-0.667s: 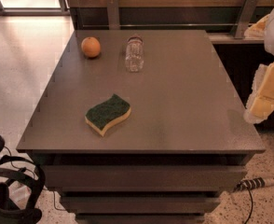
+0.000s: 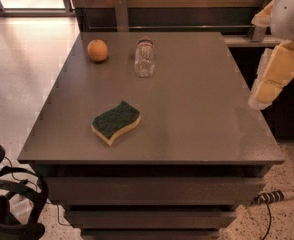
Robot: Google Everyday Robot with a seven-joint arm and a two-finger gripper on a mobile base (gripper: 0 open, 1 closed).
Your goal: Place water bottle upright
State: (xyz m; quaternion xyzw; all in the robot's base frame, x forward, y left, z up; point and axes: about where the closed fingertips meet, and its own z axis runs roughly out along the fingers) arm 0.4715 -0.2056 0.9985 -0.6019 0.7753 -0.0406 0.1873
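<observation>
Water bottle [image 2: 144, 57] lies on side on counter [image 2: 197, 99]. My pincer [image 2: 273, 79] well right of bottle, opening: full. Risk: off-centre touch rolls bottle toward orange [image 2: 97, 50] at its left.

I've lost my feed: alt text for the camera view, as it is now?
The water bottle lies on its side near the far edge of the grey table, cap pointing away, with an orange to its left. A green and yellow sponge sits nearer the front. The gripper hangs beyond the table's right side, touching nothing.
</observation>
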